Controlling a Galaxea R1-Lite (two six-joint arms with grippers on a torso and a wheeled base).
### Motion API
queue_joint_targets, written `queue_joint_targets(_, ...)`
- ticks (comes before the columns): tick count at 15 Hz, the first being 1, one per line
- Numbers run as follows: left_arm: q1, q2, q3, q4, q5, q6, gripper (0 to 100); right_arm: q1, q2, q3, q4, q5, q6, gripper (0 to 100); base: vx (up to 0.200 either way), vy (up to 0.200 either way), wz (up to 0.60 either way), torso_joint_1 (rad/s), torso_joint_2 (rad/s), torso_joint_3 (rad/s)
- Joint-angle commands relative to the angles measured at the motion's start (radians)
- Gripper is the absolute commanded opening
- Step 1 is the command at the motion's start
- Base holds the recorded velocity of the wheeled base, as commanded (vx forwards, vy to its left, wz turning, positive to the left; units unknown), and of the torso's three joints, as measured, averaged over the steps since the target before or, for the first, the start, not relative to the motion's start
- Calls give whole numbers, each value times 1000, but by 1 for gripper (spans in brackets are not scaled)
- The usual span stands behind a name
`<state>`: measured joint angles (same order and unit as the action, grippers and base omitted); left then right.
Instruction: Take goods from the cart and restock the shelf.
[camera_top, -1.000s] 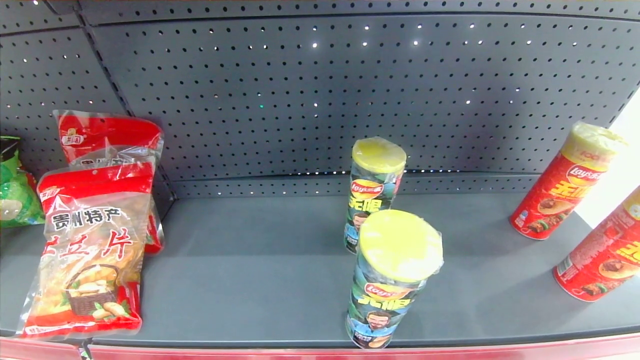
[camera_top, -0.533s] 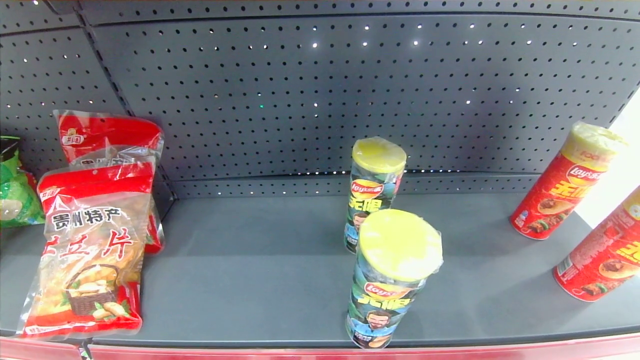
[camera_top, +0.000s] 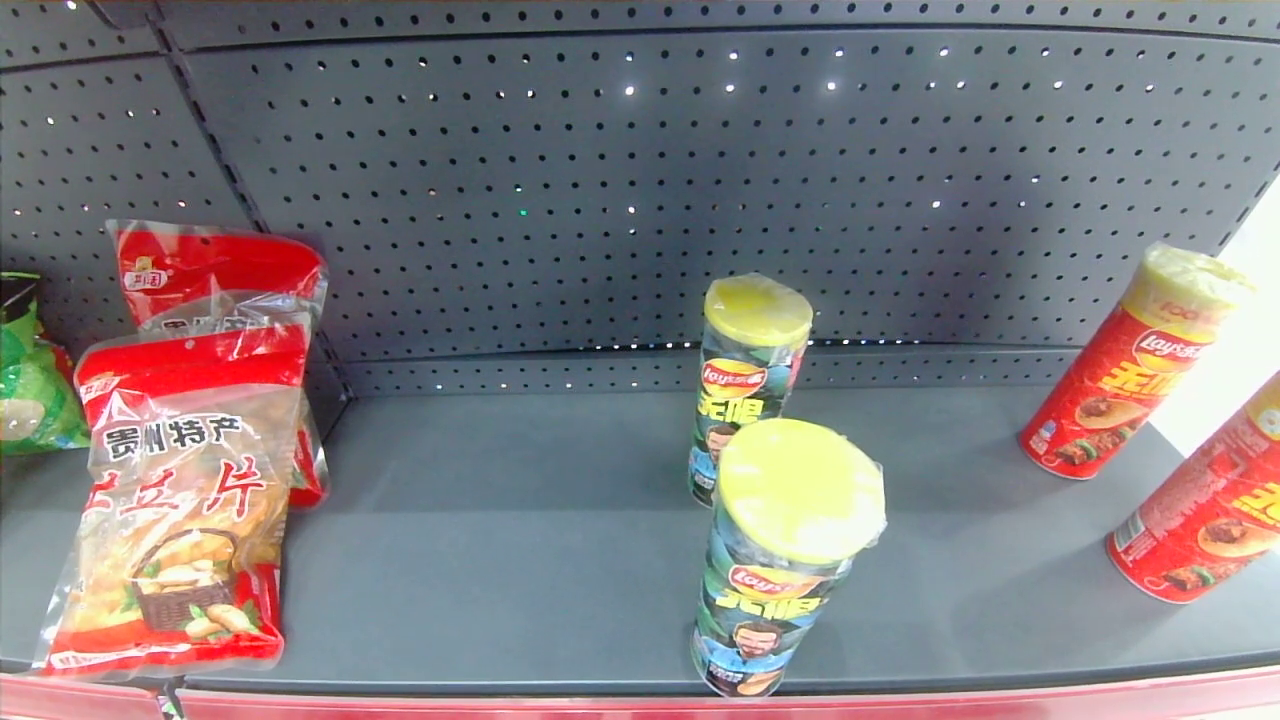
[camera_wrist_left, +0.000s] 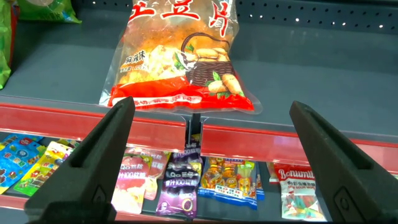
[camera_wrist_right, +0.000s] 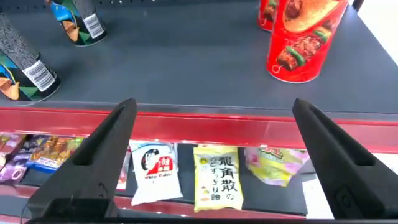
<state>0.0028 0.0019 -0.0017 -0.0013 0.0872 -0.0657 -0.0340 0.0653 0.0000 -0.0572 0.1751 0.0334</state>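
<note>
Red-labelled snack bag (camera_top: 180, 500), green canister (camera_top: 775, 600) at shelf (camera_top: 500, 570) front, red canister (camera_top: 1115, 385)

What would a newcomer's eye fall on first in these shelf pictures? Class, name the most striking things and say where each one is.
The front yellow-lidded can stands mid-shelf near the front edge of the grey shelf, with a matching can just behind it. Big red snack bags are propped up at the robot's left, and two red cans are at the far right.
</note>
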Motion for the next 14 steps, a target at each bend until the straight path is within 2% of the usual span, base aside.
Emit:
queue_joint_targets(1, 0, 0, 0, 0, 0, 0, 100, 33, -33, 0, 4, -36, -36, 100, 0, 0, 0, 0, 0, 0)
queue_joint_targets(3, 0, 0, 0, 0, 0, 0, 100, 46, -39, 0, 66, -172, -72, 100, 0, 0, 0, 0, 0, 0)
queue_joint_targets(10, 0, 0, 0, 0, 0, 0, 100, 34, -65, 0, 51, -180, -6, 100, 0, 0, 0, 0, 0, 0)
queue_joint_targets(14, 0, 0, 0, 0, 0, 0, 100, 34, -65, 0, 54, -175, -36, 100, 0, 0, 0, 0, 0, 0)
